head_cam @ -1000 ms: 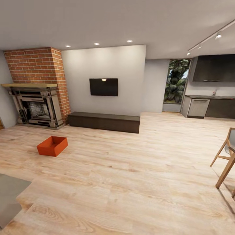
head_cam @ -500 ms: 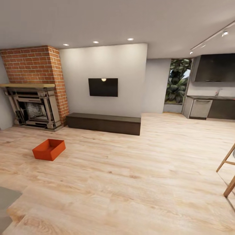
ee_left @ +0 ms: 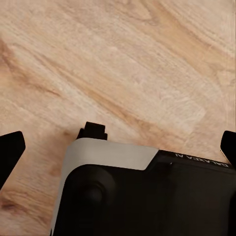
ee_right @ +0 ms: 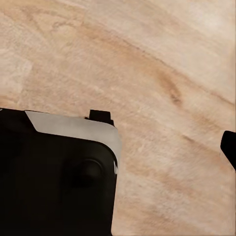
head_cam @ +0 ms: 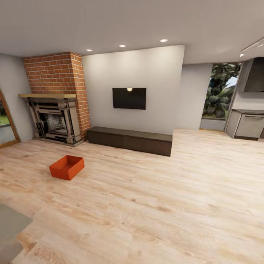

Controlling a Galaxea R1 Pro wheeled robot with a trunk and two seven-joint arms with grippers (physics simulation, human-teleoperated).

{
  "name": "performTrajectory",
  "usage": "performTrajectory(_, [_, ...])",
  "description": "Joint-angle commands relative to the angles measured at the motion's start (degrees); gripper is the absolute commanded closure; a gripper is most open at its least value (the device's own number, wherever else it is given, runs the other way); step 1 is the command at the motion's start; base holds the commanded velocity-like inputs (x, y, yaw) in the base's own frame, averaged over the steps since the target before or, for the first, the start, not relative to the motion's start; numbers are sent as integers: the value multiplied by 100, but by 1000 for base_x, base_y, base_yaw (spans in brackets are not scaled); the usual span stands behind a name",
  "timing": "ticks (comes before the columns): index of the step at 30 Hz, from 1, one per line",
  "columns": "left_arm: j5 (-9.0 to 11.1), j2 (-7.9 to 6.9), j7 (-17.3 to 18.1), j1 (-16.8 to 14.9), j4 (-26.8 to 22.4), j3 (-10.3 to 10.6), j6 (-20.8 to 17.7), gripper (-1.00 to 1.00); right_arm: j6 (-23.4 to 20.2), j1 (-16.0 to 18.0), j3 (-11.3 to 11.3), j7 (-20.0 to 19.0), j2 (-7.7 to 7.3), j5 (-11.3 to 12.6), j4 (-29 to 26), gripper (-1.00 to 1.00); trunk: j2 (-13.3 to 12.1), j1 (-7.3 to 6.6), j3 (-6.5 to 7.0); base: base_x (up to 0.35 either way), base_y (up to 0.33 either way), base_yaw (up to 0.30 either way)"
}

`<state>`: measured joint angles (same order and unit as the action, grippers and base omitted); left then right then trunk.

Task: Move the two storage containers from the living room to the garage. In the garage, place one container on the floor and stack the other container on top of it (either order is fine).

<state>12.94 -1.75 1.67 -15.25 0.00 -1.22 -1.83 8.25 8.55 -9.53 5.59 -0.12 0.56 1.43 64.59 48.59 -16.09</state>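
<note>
I am in the living room, over its light wood-plank floor. One storage container, an orange-red lidless bin, sits on the planks at the left of the head view, in front of the red-brick fireplace. It is several steps away from me. My left gripper is open, its dark fingertips spread wide above the planks and my own base. My right gripper hangs open over the same floor, one fingertip at the picture's edge. The garage is out of view.
A long dark low bench runs along the white wall under a black TV. A grey rug corner lies at the near left. A wood-framed glass door is at the far left, kitchen cabinets at the far right.
The head view has swung left: everything shifted right, the wooden chair left the picture and the glass door came in at the left. The container has not moved on the floor.
</note>
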Motion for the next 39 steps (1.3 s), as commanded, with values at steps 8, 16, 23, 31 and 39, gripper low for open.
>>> performTrajectory(8, [42,-1,17,-4,0,-10,-19,-100,27,6,-40,19,2,5,15,-100,4,4,-7,324,0,269])
performTrajectory(16, [42,-1,17,-4,0,-10,-19,-100,17,7,-46,14,-4,2,15,-100,4,4,-7,324,0,180])
performTrajectory(23, [42,-1,17,-4,0,-7,-19,-100,10,7,-71,15,-11,-18,15,-100,4,4,-7,324,0,14])
performTrajectory(31, [42,-1,17,-4,0,-5,-19,-100,3,6,-107,12,-30,-41,15,-100,4,4,-7,324,0,1])
performTrajectory(39, [42,-1,17,-4,0,-9,-19,-100,-9,6,-103,-24,-32,-37,15,-100,4,4,-7,324,0,0])
